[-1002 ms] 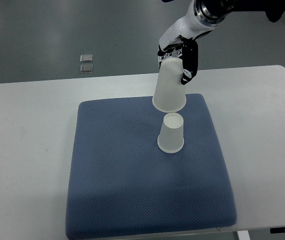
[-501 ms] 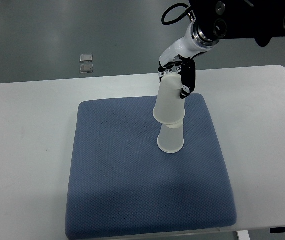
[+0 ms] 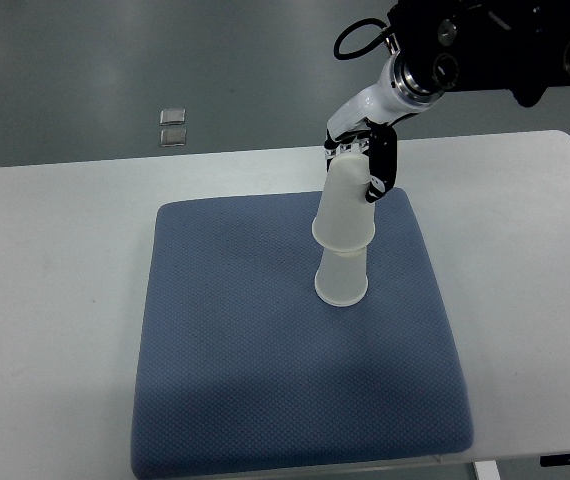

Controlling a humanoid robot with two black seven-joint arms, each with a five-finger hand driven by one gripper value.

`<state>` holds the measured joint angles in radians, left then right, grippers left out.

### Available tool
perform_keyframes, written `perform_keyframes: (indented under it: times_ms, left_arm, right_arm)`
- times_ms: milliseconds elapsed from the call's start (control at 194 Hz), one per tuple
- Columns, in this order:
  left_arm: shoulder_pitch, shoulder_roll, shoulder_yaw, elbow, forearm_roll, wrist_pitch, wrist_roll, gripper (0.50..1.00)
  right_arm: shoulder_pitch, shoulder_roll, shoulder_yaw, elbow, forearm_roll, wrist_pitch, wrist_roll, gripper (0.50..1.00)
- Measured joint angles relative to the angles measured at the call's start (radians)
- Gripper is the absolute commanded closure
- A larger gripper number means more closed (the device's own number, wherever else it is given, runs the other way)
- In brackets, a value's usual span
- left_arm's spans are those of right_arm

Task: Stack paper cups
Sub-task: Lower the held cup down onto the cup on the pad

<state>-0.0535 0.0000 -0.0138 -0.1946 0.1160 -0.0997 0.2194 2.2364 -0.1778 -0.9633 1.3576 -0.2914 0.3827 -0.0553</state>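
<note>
Right arm [image 3: 485, 45], far right of scene: bulky black housing with rounded casings, several round silver-rimmed fittings and small screw heads on its faces. A thin black cable [image 3: 357, 38] loops out from the housing's left end. Next, a silver metal ring [image 3: 405, 75] at the wrist joint. Forearm section beyond it: glossy white shell, tapered, curved. Right hand [image 3: 365, 160]: white palm plates with black jointed fingers [image 3: 382, 165], small silver hardware at the knuckles. No printed markings legible.
</note>
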Motion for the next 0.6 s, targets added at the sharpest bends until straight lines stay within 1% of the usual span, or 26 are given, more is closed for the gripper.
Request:
perform_keyframes:
  times_ms: [599]
  left_arm:
    - [0.0, 0.0, 0.0, 0.001, 0.0, 0.003, 0.0, 0.5]
  right_arm:
    - [-0.051, -0.004, -0.017, 0.0, -0.002, -0.04, 0.0, 0.854]
